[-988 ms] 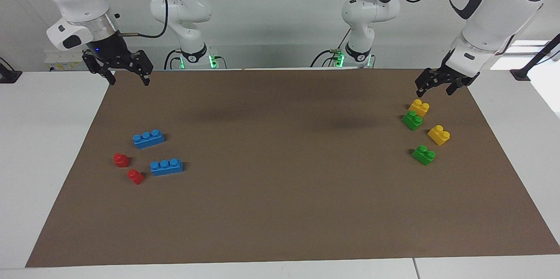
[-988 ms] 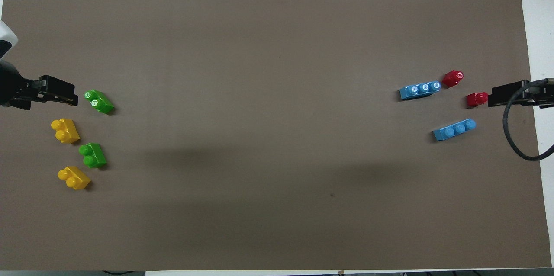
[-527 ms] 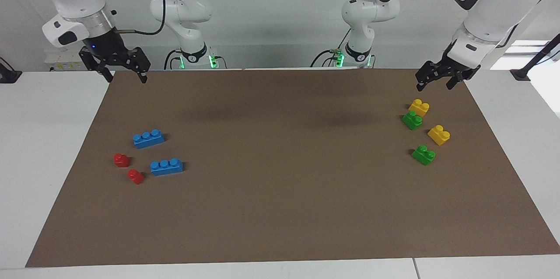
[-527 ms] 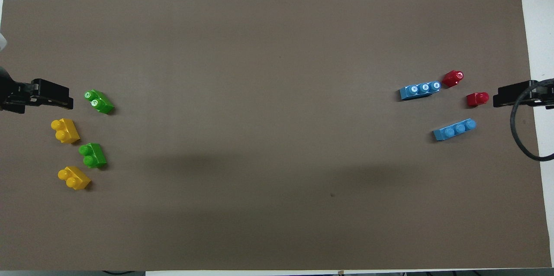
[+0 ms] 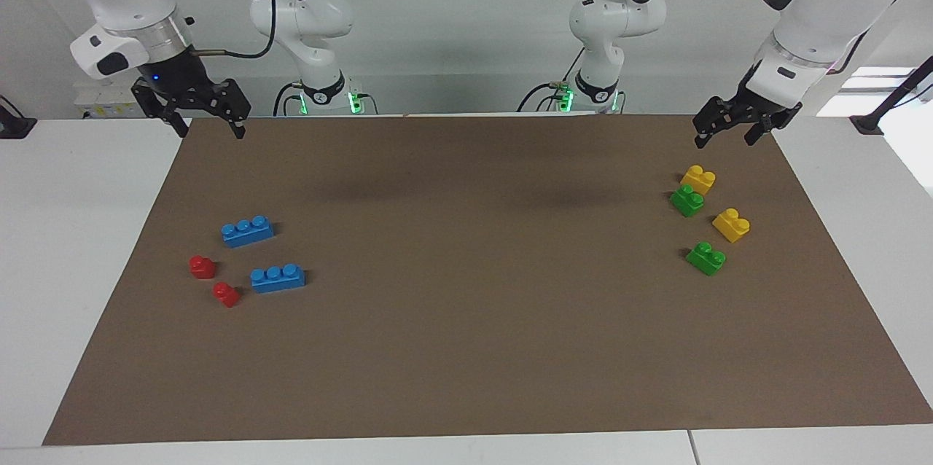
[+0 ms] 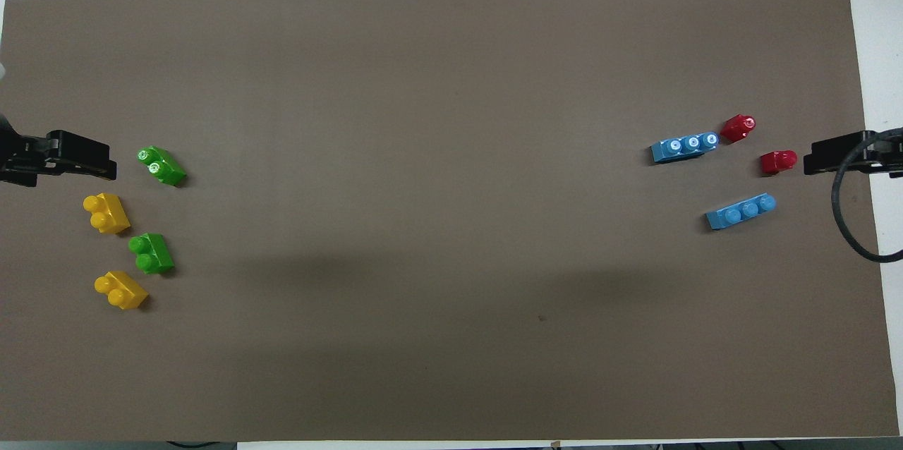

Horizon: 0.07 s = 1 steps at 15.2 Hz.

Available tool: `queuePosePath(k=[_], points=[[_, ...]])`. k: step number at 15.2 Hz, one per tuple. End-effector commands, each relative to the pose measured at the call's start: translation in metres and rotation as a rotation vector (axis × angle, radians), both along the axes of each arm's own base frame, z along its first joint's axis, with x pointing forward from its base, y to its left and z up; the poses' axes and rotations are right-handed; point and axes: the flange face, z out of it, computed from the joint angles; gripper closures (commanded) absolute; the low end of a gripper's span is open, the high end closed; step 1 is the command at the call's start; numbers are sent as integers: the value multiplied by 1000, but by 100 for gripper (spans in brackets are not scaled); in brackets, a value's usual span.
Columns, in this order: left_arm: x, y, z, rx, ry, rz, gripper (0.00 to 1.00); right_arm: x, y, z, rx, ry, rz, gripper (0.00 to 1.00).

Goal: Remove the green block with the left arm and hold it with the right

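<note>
Two green blocks lie on the brown mat toward the left arm's end: one (image 5: 686,200) (image 6: 151,253) touches a yellow brick (image 5: 697,178), the other (image 5: 705,258) (image 6: 161,166) lies farther from the robots. My left gripper (image 5: 725,135) (image 6: 99,161) hangs open and empty above the mat's edge, beside the green block farther from the robots. At the other end, my right gripper (image 5: 211,131) (image 6: 818,157) is raised over the mat's edge, also open and empty.
A second yellow brick (image 5: 731,224) (image 6: 106,213) sits between the green blocks. Two blue three-stud bricks (image 5: 248,231) (image 5: 278,278) and two small red bricks (image 5: 202,266) (image 5: 226,294) lie toward the right arm's end. The mat (image 5: 466,348) covers a white table.
Both grippers have barely moved. No brick has moved.
</note>
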Motion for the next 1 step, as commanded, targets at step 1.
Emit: queuePosePath(k=[1], points=[[-6, -2, 5, -13, -1, -14, 0, 1, -3, 4, -18, -1, 19, 0]])
